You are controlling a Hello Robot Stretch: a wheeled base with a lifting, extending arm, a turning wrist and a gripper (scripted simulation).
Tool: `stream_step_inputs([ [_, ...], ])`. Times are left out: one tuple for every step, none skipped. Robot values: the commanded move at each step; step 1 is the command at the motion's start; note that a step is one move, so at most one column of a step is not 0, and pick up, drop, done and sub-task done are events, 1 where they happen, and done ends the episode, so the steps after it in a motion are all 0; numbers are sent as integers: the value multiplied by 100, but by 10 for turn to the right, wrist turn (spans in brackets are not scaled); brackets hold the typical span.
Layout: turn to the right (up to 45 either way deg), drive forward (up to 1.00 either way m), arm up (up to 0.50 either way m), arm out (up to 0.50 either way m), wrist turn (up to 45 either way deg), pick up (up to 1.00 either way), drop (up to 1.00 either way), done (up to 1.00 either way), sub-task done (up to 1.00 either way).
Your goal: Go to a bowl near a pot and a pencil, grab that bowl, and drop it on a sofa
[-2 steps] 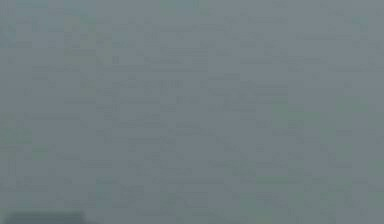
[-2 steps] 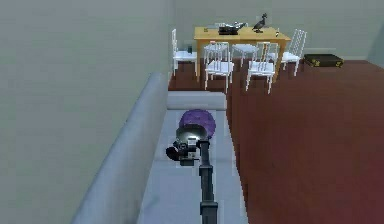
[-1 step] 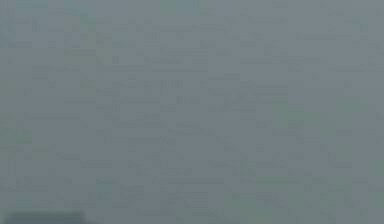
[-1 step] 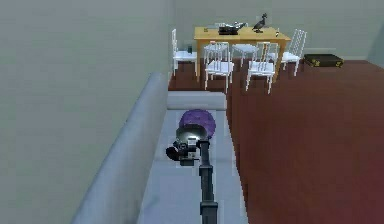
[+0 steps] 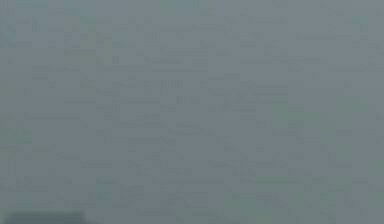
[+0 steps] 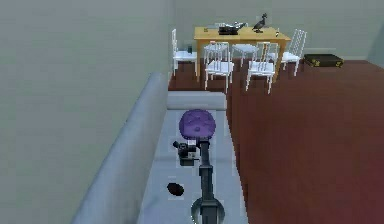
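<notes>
One grey sofa (image 6: 190,105) runs from the bottom edge of the arm side view up to the middle of the frame, its backrest along the left and its seat on the right. A purple rounded object (image 6: 198,124) (bowl-like in outline, though no rim can be made out) sits at mid-frame over the sofa seat. The dark arm (image 6: 205,182) rises from the bottom edge just right of centre and ends directly below that object, and the gripper (image 6: 183,150) projects to the left at its far end. Whether the gripper holds anything cannot be told, since the purple object and the seat lie right behind it; the set of its fingers cannot be judged either. In the upper right of the frame a yellow wooden table (image 6: 246,37) carries some dark items too small to identify, with several white chairs (image 6: 218,62) around it on the red-brown floor (image 6: 310,140). A plain grey wall (image 5: 190,110) faces the forward view.
</notes>
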Motion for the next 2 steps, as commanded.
stream_step_inputs([
  [0, 0, 10, 0, 0, 0, 0, 0, 0],
  [0, 0, 0, -8, 0, 0, 0, 0, 0],
])
